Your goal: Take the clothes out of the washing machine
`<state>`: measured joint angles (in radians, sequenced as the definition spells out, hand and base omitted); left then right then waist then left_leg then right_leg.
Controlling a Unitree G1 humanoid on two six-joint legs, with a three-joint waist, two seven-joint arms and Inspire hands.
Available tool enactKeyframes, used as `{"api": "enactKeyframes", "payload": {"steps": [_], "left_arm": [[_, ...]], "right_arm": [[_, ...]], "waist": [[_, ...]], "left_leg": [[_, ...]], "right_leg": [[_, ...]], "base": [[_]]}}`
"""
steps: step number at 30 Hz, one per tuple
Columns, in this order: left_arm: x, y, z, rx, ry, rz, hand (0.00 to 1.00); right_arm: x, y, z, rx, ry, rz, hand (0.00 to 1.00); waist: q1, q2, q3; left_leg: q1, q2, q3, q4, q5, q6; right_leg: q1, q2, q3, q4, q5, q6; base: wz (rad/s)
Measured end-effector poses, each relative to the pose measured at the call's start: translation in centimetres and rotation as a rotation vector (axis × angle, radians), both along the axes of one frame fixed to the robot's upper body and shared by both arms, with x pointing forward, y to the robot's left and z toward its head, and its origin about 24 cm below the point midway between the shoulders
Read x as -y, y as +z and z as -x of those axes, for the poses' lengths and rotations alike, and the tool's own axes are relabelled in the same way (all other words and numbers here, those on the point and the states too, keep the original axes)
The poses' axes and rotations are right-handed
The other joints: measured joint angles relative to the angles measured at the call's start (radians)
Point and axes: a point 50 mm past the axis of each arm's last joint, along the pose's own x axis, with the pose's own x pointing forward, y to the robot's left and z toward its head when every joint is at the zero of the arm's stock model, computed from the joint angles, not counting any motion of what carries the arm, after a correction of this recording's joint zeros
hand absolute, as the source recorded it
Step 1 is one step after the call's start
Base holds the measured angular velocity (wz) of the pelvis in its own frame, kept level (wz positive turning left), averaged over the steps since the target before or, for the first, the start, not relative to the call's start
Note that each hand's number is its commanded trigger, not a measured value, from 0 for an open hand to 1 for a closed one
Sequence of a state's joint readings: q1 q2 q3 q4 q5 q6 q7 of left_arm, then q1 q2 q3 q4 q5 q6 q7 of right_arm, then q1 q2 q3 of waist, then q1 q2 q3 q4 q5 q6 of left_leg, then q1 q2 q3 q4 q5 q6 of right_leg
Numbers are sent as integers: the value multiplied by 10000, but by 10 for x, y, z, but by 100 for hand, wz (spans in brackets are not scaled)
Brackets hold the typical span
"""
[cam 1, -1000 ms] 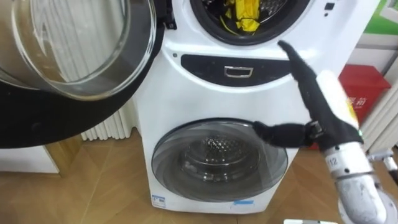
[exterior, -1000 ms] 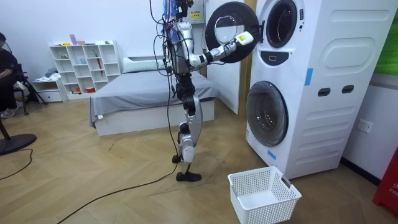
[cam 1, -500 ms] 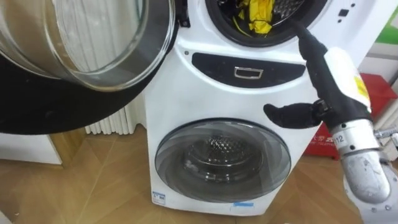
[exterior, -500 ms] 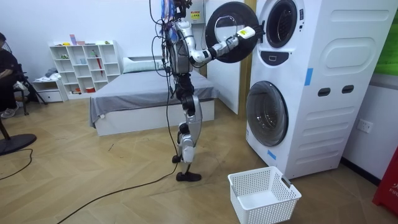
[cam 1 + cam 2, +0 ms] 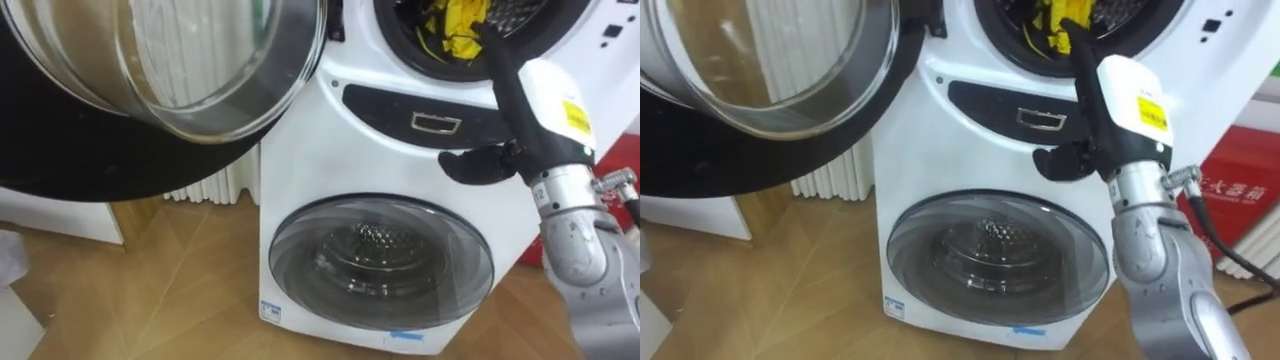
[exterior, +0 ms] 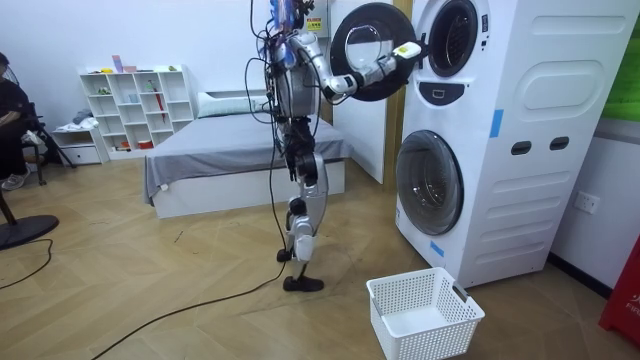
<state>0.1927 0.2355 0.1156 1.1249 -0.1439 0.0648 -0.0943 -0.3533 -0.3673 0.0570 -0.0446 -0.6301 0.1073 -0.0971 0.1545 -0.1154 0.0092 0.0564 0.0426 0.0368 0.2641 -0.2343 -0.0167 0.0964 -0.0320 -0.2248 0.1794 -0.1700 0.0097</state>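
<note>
**Washing machine** (image 5: 300, 170): white, two drums stacked one above the other. The upper door (image 5: 150, 100), black-rimmed with a glass bowl, is swung wide open to the robot's left. The lower door (image 5: 380, 262) is closed, and its steel drum is visible through the glass. A dark control panel (image 5: 435, 122) sits between the two openings.

**Yellow garment** (image 5: 455, 22): crumpled inside the upper drum, at the lower edge of the opening, not lifted out.

**Right hand** (image 5: 545, 105): raised in front of the control panel. The fingers (image 5: 500, 70) are straight and held together, pointing up to the lower rim of the upper opening. Their tips are just beside the garment; whether they touch it cannot be told. The thumb juts out to the robot's left and holds nothing.

**Curtain** (image 5: 205, 185): white and pleated, hanging behind the open door.

**Red box** (image 5: 1230, 175): right of the machine, seen in the right eye view.

**Room view additions:**
- The robot stands upright on the wooden floor, facing the machine, with one arm stretched up towards the upper opening.
- A white laundry basket (image 6: 425, 312) sits on the floor near the lower door.
- A bed (image 6: 230, 150) and a white shelf unit (image 6: 130, 100) stand behind the robot.
- A seated person (image 6: 12, 100) is at the room view's left edge, well apart from the machine.
</note>
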Motion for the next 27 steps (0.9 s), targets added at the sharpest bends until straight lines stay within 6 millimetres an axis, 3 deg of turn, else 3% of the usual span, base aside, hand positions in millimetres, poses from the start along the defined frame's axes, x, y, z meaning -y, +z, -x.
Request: {"api": "enactKeyframes", "payload": {"steps": [1,4,7,8,9,10,12,14,16,21,22,24,25,26,27], "left_arm": [[-3,1,1,-61,-36,-84,0],[-6,1,10,-411,7,-185,0],[-4,1,20,-834,-91,-131,0],[-3,0,24,-971,-59,-65,0],[-3,0,28,-1063,-30,-59,0],[-2,-1,29,-1146,-112,-28,0],[0,-1,32,-1279,-169,34,0],[-5,1,45,-1633,-79,-52,0],[-8,2,49,-1719,-61,-101,0],[-5,1,39,-1476,-120,-96,0],[-7,1,30,-1217,-179,-172,0],[-9,2,19,-835,-162,-249,0],[-11,4,10,-538,-236,-390,0],[-14,5,-2,-266,-327,-556,0],[-15,6,-8,-127,-379,-617,0]], "right_arm": [[1,-2,-1,-51,18,-5,0],[6,-16,-5,-570,-159,-2,0],[12,-26,-9,-978,-418,14,0],[12,-27,-9,-1034,-445,27,0],[12,-29,-9,-1104,-423,-45,0],[16,-30,-10,-1208,-522,-224,0],[26,-32,-11,-1392,-875,-83,0],[26,-35,-11,-1527,-910,-18,0],[27,-30,-11,-1322,-954,11,0],[25,-19,-2,-510,-953,108,0],[26,-18,0,-427,-982,172,0],[27,-18,0,-390,-1016,202,0],[26,-16,2,-247,-1023,197,0],[25,-13,3,-16,-1016,204,0],[25,-12,3,64,-1006,216,0]], "waist": [[57,-60,63],[234,-46,105],[431,53,164],[401,176,218],[390,165,207],[316,103,160],[394,220,139],[676,270,42],[485,103,-118],[0,120,-85],[-163,108,-71],[-321,114,-42],[-392,46,6],[-359,-46,47],[-348,-57,64]], "left_leg": [[-262,51,-52,687,-89,-76],[-1285,404,-112,3122,-293,-162],[-2149,763,-197,4917,-257,-158],[-2729,931,-300,5806,-16,-192],[-2921,880,-423,5945,-83,-196],[-3159,525,-547,5267,-478,-111],[-3562,98,-231,3694,-450,-68],[-3595,-424,-197,2531,645,354],[-3365,-614,-57,2358,777,563],[-2807,-1017,186,2306,382,857],[-2605,-1126,215,2207,280,924],[-2330,-1288,359,2162,87,1028],[-2173,-1436,486,2164,-35,1124],[-1983,-1458,793,2147,-202,1192],[-1894,-1451,879,2147,-287,1212]], "right_leg": [[1,8,-1,183,-57,-72],[-47,229,-15,669,-272,-256],[-61,417,-13,952,-734,-532],[-42,584,-12,977,-862,-632],[-85,607,57,1017,-930,-658],[-169,582,129,1168,-1096,-708],[-327,488,178,1657,-1495,-762],[-459,249,433,2258,-1989,-590],[-363,109,517,2211,-2077,-411],[237,-377,477,2265,-2196,-168],[160,-538,549,2723,-2268,-38],[-301,-894,592,4200,-2299,33],[-749,-1176,632,5316,-2220,168],[-1197,-1298,968,6289,-1997,409],[-1353,-1306,1116,6671,-1824,423]], "base": [[0],[-7],[-8],[11],[27],[25],[2],[-37],[-7],[0],[-7],[-7],[-12],[-19],[-30]]}}
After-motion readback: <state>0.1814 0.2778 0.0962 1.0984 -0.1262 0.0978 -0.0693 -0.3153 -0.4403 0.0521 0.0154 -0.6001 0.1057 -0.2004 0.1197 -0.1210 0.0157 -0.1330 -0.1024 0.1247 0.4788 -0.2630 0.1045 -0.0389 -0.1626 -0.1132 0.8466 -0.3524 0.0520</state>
